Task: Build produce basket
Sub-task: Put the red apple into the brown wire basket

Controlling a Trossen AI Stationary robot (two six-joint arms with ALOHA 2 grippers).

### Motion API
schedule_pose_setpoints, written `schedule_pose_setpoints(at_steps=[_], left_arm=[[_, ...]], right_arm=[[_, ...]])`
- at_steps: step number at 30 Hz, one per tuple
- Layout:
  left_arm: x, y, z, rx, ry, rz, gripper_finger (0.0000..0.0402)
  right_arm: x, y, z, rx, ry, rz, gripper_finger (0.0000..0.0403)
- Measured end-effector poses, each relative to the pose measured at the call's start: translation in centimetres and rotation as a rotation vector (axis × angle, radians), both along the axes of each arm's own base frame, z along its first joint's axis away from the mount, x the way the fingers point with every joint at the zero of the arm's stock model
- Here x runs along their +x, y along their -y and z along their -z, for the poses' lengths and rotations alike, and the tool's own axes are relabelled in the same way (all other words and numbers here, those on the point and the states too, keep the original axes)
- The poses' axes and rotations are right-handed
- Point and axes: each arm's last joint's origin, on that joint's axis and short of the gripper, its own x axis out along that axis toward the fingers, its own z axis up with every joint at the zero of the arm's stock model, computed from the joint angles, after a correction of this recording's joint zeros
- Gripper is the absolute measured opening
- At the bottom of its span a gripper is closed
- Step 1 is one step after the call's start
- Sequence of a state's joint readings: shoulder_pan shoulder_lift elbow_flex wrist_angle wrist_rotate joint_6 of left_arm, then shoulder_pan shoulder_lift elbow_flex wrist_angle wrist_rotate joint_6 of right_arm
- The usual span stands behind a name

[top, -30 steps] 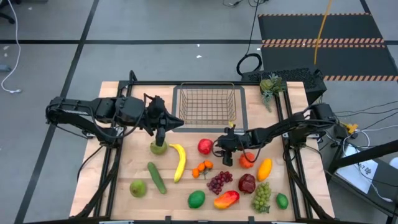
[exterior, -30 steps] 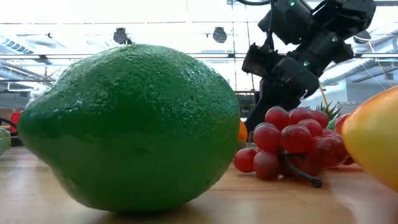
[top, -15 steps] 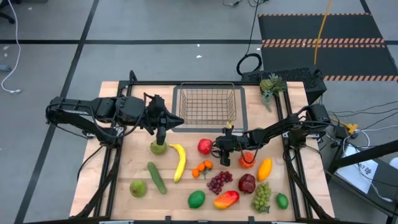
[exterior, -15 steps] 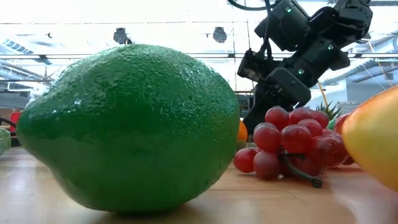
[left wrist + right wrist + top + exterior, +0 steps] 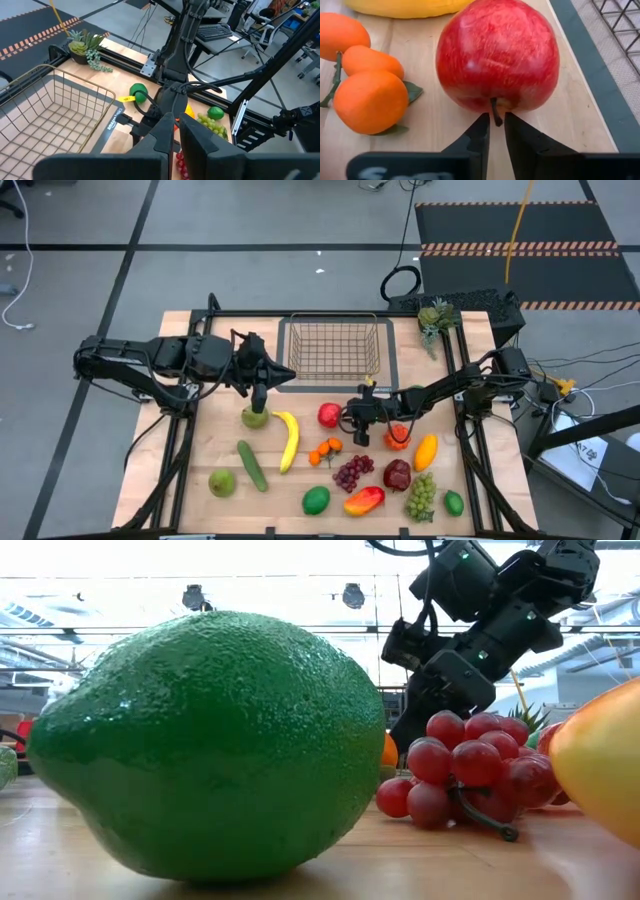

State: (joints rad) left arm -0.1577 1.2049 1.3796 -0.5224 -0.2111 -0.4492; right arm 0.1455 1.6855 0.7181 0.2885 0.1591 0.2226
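Right claw [image 5: 496, 131] pinches the stem of the red apple [image 5: 497, 55] mid-table, near the empty basket [image 5: 333, 347]. Left claw [image 5: 259, 406], pressed together, hovers over a green pear [image 5: 255, 418].

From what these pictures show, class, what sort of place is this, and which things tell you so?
Probably a robotics lab or workshop: two robot arms mounted at a wooden table, cables trailing over a taped floor, and office chairs and a keyboard behind.

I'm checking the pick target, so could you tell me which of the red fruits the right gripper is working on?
The red apple beside the banana, below the basket; the right gripper pinches its stem. The darker red fruit lies apart, nearer the table's front.
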Motion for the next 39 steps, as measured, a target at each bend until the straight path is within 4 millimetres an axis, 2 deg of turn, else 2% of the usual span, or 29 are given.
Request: schedule_pose_setpoints(at_steps=[8, 13, 20, 25, 33, 39], left_arm=[[0.0, 0.0, 0.0, 0.0, 0.0, 0.0, 0.0031], [0.0, 0.0, 0.0, 0.002, 0.0, 0.0, 0.0031], [0.0, 0.0, 0.1, 0.003, -0.011, 0.0, 0.0031], [-0.1, 0.0, 0.3, 0.009, -0.036, 0.0, 0.0031], [-0.2, -0.1, 0.5, 0.025, -0.057, -0.032, 0.0031], [-0.2, -0.4, 0.6, 0.031, -0.065, -0.04, 0.0031]], right_arm=[[0.1, 0.0, -0.1, 0.002, 0.008, 0.0, 0.0009], [0.1, 0.0, -0.3, 0.011, 0.027, 0.003, 0.0005], [-0.5, 0.0, -2.6, 0.067, 0.069, 0.006, 0.0002], [-1.8, 0.0, -6.8, 0.158, 0.087, 0.01, 0.0001], [-4.4, 0.5, -16.1, 0.182, 0.115, 0.028, 0.0001], [-5.7, 0.7, -22.1, 0.191, 0.094, 0.043, 0.0]])
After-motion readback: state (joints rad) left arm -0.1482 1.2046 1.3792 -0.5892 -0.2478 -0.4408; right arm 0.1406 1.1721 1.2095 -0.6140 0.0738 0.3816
